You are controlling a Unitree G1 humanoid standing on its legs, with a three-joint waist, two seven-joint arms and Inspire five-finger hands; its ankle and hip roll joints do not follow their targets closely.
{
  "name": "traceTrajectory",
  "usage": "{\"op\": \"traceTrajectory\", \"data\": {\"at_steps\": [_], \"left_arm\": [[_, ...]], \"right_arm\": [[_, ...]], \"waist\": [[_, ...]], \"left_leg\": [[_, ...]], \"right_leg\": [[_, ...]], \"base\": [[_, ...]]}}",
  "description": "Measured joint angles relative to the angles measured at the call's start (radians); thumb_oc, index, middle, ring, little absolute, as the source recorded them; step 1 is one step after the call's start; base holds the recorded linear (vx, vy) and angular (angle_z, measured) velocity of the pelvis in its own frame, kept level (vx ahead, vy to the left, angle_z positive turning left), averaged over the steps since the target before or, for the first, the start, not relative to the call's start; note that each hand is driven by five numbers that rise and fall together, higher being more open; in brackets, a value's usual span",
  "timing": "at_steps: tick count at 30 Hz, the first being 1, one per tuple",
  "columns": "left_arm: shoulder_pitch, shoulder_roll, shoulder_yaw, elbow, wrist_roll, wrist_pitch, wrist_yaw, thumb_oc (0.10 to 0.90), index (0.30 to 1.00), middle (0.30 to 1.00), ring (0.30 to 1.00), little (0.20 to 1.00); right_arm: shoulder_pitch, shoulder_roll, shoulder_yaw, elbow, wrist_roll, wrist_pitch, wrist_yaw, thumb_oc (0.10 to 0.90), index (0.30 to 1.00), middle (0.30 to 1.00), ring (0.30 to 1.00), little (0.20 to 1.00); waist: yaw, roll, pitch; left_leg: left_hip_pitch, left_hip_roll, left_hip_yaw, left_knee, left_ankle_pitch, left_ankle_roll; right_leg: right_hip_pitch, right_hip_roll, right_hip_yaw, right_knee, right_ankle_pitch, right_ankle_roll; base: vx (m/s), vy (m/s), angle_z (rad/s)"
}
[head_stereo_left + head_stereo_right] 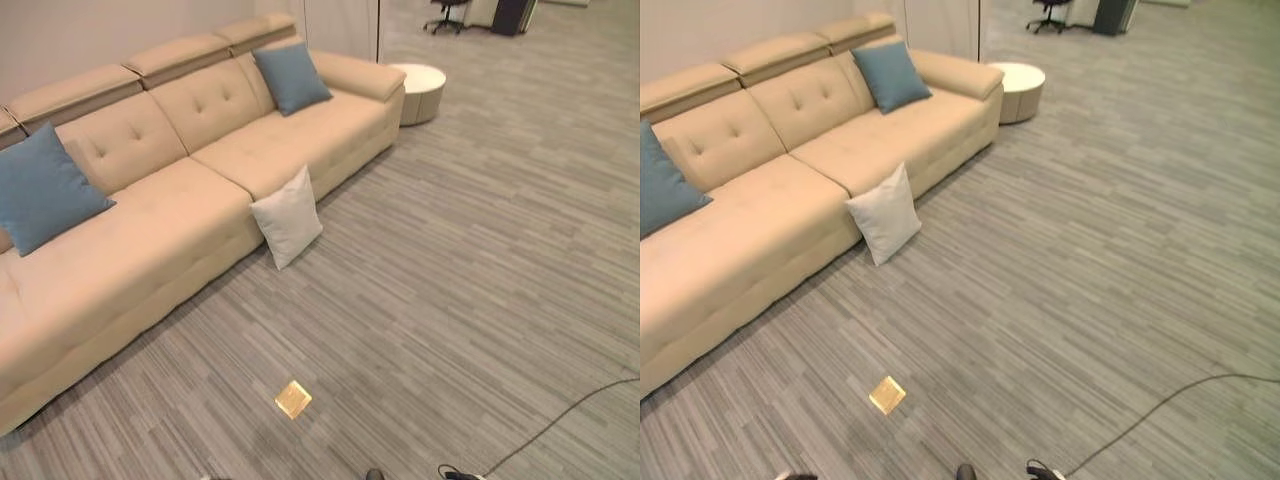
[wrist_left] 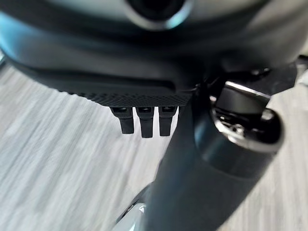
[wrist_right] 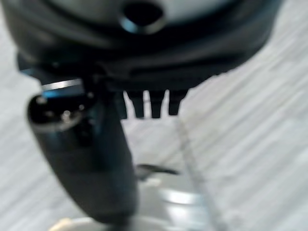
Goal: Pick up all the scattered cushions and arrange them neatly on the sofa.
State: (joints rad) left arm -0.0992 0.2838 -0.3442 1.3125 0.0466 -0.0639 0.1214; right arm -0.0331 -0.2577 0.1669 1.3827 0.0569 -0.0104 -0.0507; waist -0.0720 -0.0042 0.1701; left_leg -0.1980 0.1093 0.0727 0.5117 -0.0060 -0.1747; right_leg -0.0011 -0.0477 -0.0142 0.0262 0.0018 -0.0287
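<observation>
Leaning against the front of the beige sofa (image 1: 200, 215), 1 white cushion (image 1: 288, 217) stands on the carpet floor (image 1: 470, 270); 2 blue cushions sit on the seat, one at the left end (image 1: 42, 190), one at the far end (image 1: 291, 78). Left robot hand (image 2: 140, 120) and right robot hand (image 3: 151, 103) both hang over the floor, fingers straight, holding nothing. Small gold floor plate (image 1: 293, 399) lies near, round white stool (image 1: 420, 90) beyond the sofa.

Beige sofa (image 1: 200, 190); two blue cushions (image 1: 40, 190) (image 1: 291, 78); white cushion (image 1: 288, 216); grey striped floor (image 1: 470, 250).
</observation>
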Motion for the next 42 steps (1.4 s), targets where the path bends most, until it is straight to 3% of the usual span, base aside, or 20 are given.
{"op": "traceTrajectory", "data": {"at_steps": [3,7,10,13,14,16,19,20,23,24,27,30,32,34,35,36,37,38,40,42], "left_arm": [[0.002,-0.049,-0.007,-0.036,-0.008,-0.01,0.001,0.8,0.9,0.9,0.9,0.9],[-0.015,-0.077,-0.007,0.004,-0.009,-0.009,0.0,0.8,0.9,0.9,0.9,0.9],[-0.019,-0.093,-0.005,0.027,-0.004,-0.019,-0.003,0.8,0.9,0.9,0.9,0.9],[0.012,-0.103,-0.004,0.068,-0.004,-0.017,-0.019,0.8,0.9,0.9,0.9,0.9],[0.011,-0.1,-0.003,0.068,-0.004,-0.016,-0.023,0.8,0.9,0.9,0.9,0.9],[0.027,-0.097,-0.005,0.039,-0.004,-0.014,-0.025,0.8,0.9,0.9,0.9,0.9],[0.006,-0.085,-0.017,0.047,0.005,-0.015,-0.032,0.8,0.9,0.9,0.9,0.9],[0.011,-0.091,-0.039,0.038,0.009,-0.017,-0.04,0.8,0.9,0.9,0.9,0.9],[0.011,-0.101,-0.04,0.041,0.015,-0.011,-0.048,0.8,0.9,0.9,0.9,0.9],[0.008,-0.099,-0.038,0.041,0.018,-0.004,-0.047,0.8,0.9,0.9,0.9,0.9],[-0.011,-0.084,-0.034,0.045,0.048,0.0,-0.047,0.8,0.9,0.9,0.9,0.9],[-0.03,-0.104,-0.021,0.042,0.075,-0.005,-0.049,0.8,0.9,0.9,0.9,0.9],[-0.025,-0.139,-0.01,0.055,0.09,-0.009,-0.049,0.8,0.9,0.9,0.9,0.9],[0.028,-0.192,0.011,0.066,0.104,-0.025,-0.052,0.8,0.9,0.9,0.9,0.9],[0.03,-0.203,0.013,0.062,0.107,-0.027,-0.056,0.8,0.9,0.9,0.9,0.9],[0.021,-0.208,0.041,0.059,0.111,-0.03,-0.066,0.8,0.9,0.9,0.9,0.9],[0.01,-0.203,0.052,0.053,0.111,-0.036,-0.065,0.8,0.9,0.9,0.9,0.9],[-0.006,-0.182,0.069,0.035,0.093,-0.055,-0.063,0.8,0.9,0.9,0.9,0.9],[-0.014,-0.126,0.094,-0.036,0.052,-0.072,-0.045,0.8,0.9,0.9,0.9,0.9],[-0.031,-0.074,0.105,-0.09,0.001,-0.086,-0.021,0.8,0.9,0.9,0.9,0.9]], "right_arm": [[0.012,-0.057,0.052,0.032,-0.026,0.025,-0.003,0.8,0.9,0.9,0.9,0.9],[0.0,-0.042,0.104,0.017,-0.056,0.032,-0.001,0.8,0.9,0.9,0.9,0.9],[0.0,-0.029,0.122,0.015,-0.083,0.028,0.004,0.8,0.9,0.9,0.9,0.9],[0.025,-0.033,0.171,0.01,-0.114,0.022,0.005,0.8,0.9,0.9,0.9,0.9],[0.034,-0.027,0.169,0.016,-0.114,0.021,0.005,0.8,0.9,0.9,0.9,0.9],[0.017,-0.024,0.133,-0.057,-0.112,0.023,0.004,0.8,0.9,0.9,0.9,0.9],[0.011,-0.015,0.119,-0.092,-0.112,0.016,0.003,0.8,0.9,0.9,0.9,0.9],[0.014,-0.026,0.118,-0.092,-0.116,0.016,0.003,0.8,0.9,0.9,0.9,0.9],[-0.005,-0.072,0.12,-0.101,-0.122,0.016,0.004,0.8,0.9,0.9,0.9,0.9],[-0.004,-0.077,0.119,-0.109,-0.121,0.011,0.006,0.8,0.9,0.9,0.9,0.9],[0.01,-0.049,0.118,-0.136,-0.122,0.013,0.009,0.8,0.9,0.9,0.9,0.9],[0.02,-0.035,0.117,-0.129,-0.123,0.022,0.02,0.8,0.9,0.9,0.9,0.9],[0.025,-0.038,0.115,-0.113,-0.127,0.019,0.019,0.8,0.9,0.9,0.9,0.9],[0.058,-0.056,0.115,-0.098,-0.13,0.019,0.02,0.8,0.9,0.9,0.9,0.9],[0.055,-0.061,0.105,-0.091,-0.13,0.021,0.02,0.8,0.9,0.9,0.9,0.9],[0.053,-0.058,0.098,-0.096,-0.13,0.019,0.02,0.8,0.9,0.9,0.9,0.9],[0.043,-0.053,0.102,-0.091,-0.13,0.019,0.021,0.8,0.9,0.9,0.9,0.9],[0.023,-0.04,0.102,-0.071,-0.13,0.02,0.021,0.8,0.9,0.9,0.9,0.9],[-0.037,-0.039,0.121,-0.048,-0.136,0.02,0.006,0.8,0.9,0.9,0.9,0.9],[-0.09,-0.037,0.135,-0.056,-0.132,0.023,-0.008,0.8,0.9,0.9,0.9,0.9]], "waist": [[0.038,0.021,-0.002],[0.047,0.059,-0.01],[0.083,0.053,-0.022],[0.086,0.059,-0.123],[0.073,0.05,-0.12],[0.068,0.058,-0.093],[0.045,0.027,-0.08],[0.048,0.054,-0.08],[0.027,0.109,-0.059],[0.002,0.123,-0.043],[-0.041,0.094,-0.018],[-0.069,0.099,-0.007],[-0.097,0.126,-0.01],[-0.105,0.152,-0.063],[-0.1,0.169,-0.068],[-0.083,0.168,-0.07],[-0.063,0.159,-0.064],[-0.014,0.135,-0.052],[0.074,0.065,-0.042],[0.149,-0.007,-0.005]], "left_leg": [[-0.028,-0.128,-0.042,-0.222,-0.031,0.045],[-0.03,-0.135,-0.117,-0.611,0.04,0.038],[-0.033,-0.145,-0.19,-0.534,0.044,0.044],[-0.04,-0.193,-0.186,-0.378,0.008,0.153],[-0.021,-0.204,-0.182,-0.39,0.012,0.171],[0.054,-0.217,-0.178,-0.437,0.069,0.231],[0.127,-0.307,-0.193,-0.425,0.02,0.318],[0.177,-0.308,-0.207,-0.434,-0.017,0.35],[0.231,-0.291,-0.231,-0.463,-0.039,0.309],[0.26,-0.28,-0.232,-0.483,-0.069,0.263],[0.327,-0.297,-0.266,-0.487,-0.132,0.258],[0.41,-0.289,-0.316,-0.502,-0.167,0.235],[0.485,-0.266,-0.354,-0.495,-0.212,0.158],[0.527,-0.284,-0.353,-0.361,-0.199,0.129],[0.518,-0.278,-0.352,-0.303,-0.169,0.082],[0.438,-0.289,-0.309,-0.087,-0.071,-0.055],[0.335,-0.285,-0.228,0.133,0.004,-0.084],[0.187,-0.244,-0.117,0.406,0.072,-0.046],[-0.011,-0.168,-0.047,0.609,0.07,0.03],[-0.1,-0.144,-0.012,0.445,-0.01,0.119]], "right_leg": [[0.013,-0.027,0.08,-0.031,0.003,-0.011],[0.056,0.038,0.082,-0.117,0.012,-0.035],[0.087,0.046,0.113,-0.124,0.011,-0.028],[0.11,0.012,0.156,-0.076,-0.098,0.046],[0.099,0.001,0.155,0.01,-0.092,0.072],[-0.128,-0.006,0.085,0.568,-0.189,0.161],[-0.337,-0.105,0.039,0.967,-0.148,0.132],[-0.367,-0.132,-0.027,0.975,-0.134,0.105],[-0.389,-0.121,-0.13,0.832,-0.146,0.095],[-0.403,-0.077,-0.18,0.633,-0.135,0.085],[-0.388,-0.008,-0.293,0.133,-0.051,0.103],[-0.404,0.032,-0.36,-0.026,0.029,0.063],[-0.388,0.075,-0.371,0.005,0.038,0.043],[-0.309,0.073,-0.327,0.02,0.189,-0.113],[-0.292,0.077,-0.323,0.045,0.169,-0.107],[-0.23,0.076,-0.31,0.031,0.131,-0.1],[-0.196,0.07,-0.307,0.021,0.111,-0.097],[-0.142,0.066,-0.295,0.016,0.07,-0.095],[-0.051,0.041,-0.258,0.007,0.006,-0.103],[0.056,0.001,-0.199,-0.042,-0.019,-0.089]], "base": [[0.41,0.061,-0.87],[0.42,0.071,-0.84],[0.48,0.151,-0.97],[0.57,0.213,-0.6],[0.46,0.219,-0.61],[0.4,0.269,-0.23],[0.54,0.293,0.34],[0.69,0.125,0.13],[0.49,-0.009,0.05],[0.63,-0.098,0.08],[0.67,-0.145,0.18],[0.57,-0.131,0.44],[0.7,-0.215,0.53],[0.6,-0.239,0.51],[0.49,-0.298,0.51],[0.44,-0.354,0.57],[0.42,-0.383,0.57],[0.42,-0.372,0.37],[0.74,-0.262,0.0],[0.5,-0.04,-0.56]]}}
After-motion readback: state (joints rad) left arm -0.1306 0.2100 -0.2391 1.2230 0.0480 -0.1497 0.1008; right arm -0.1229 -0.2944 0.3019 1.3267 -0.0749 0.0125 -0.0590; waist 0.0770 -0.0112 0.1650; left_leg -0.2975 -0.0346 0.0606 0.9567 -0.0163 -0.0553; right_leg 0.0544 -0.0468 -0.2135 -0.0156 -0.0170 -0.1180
